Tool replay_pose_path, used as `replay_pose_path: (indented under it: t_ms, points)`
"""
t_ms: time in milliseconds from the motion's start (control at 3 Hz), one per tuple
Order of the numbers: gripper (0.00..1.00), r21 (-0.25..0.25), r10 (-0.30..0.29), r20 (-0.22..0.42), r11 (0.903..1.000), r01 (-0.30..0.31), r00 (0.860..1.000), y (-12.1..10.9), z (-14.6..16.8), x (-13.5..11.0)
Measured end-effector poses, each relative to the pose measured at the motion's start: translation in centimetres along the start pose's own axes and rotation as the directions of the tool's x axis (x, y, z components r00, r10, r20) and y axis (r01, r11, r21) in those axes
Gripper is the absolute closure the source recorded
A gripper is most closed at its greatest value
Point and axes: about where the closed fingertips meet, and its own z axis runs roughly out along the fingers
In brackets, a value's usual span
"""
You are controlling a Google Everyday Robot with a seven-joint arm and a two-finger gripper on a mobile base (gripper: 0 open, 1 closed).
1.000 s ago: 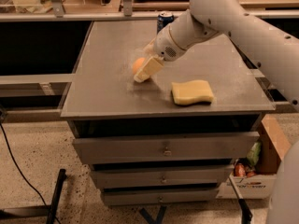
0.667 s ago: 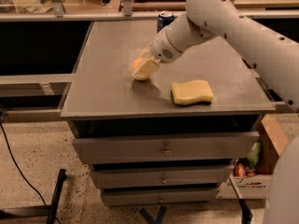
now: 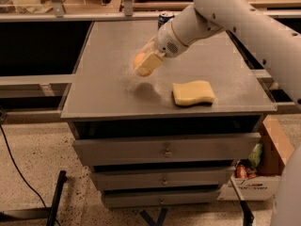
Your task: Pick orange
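The orange (image 3: pixel 138 60) is a small round fruit held between my gripper's pale fingers (image 3: pixel 149 63). My gripper (image 3: pixel 143 61) is shut on it and holds it above the grey tabletop (image 3: pixel 108 86), left of the table's middle; a shadow lies on the table below it. Most of the orange is hidden by the fingers; only its left side shows. My white arm reaches in from the upper right.
A yellow wavy-edged sponge (image 3: pixel 193 92) lies on the table to the right of the gripper, near the front edge. A blue soda can (image 3: pixel 165 18) stands at the back edge behind my arm. Drawers sit under the tabletop. A cardboard box (image 3: pixel 256 173) stands on the floor at the right.
My gripper has risen from the tabletop with the orange in it. The sponge and can have not moved.
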Motion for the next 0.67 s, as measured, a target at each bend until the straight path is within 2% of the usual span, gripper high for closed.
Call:
replay_pose_path:
  t_ms: [333, 667]
  points:
    - [1.0, 0.052, -0.028, 0.051, 0.9983, 0.025, 0.998, -0.88, -5.42, -2.01]
    - [1.0, 0.059, -0.032, 0.058, 0.9979, 0.029, 0.998, -1.11, -5.75, -2.42]
